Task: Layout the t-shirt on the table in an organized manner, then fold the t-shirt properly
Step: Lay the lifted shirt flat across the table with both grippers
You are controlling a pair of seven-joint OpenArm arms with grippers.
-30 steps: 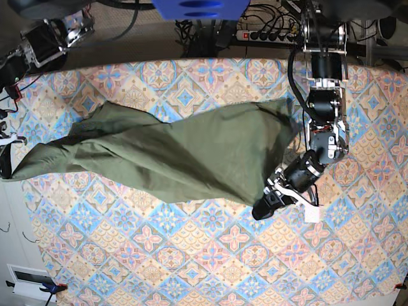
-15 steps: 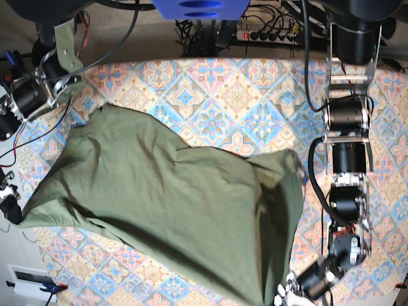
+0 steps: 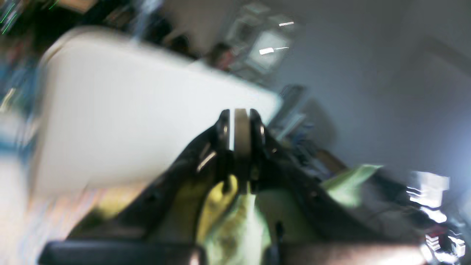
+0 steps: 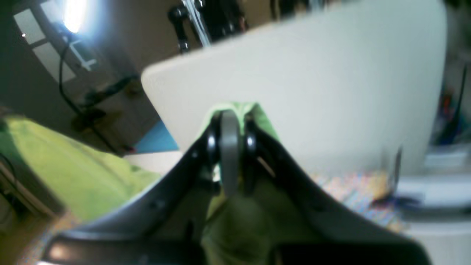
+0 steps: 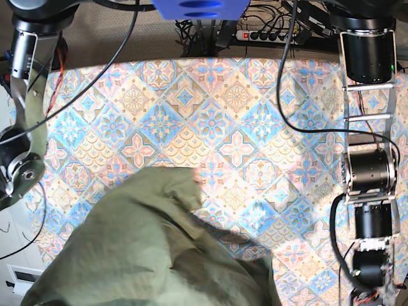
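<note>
The base camera hangs overhead, looking down at a slant across the table (image 5: 242,127), with an arm along each side edge. The 2 wrist cameras ride close behind their jaws and face outward, level or tilted up toward the room, both blurred. All 3 views share the green t-shirt (image 5: 153,248), seen bunched right beneath each lens in the wrist views

Bare table (image 5: 242,121) across the far half — near-left corner under the billowed t-shirt (image 5: 146,248).

Left tool (image 3: 239,147) clamped closed on cloth; right tool (image 4: 230,147) likewise, both arms raised.
</note>
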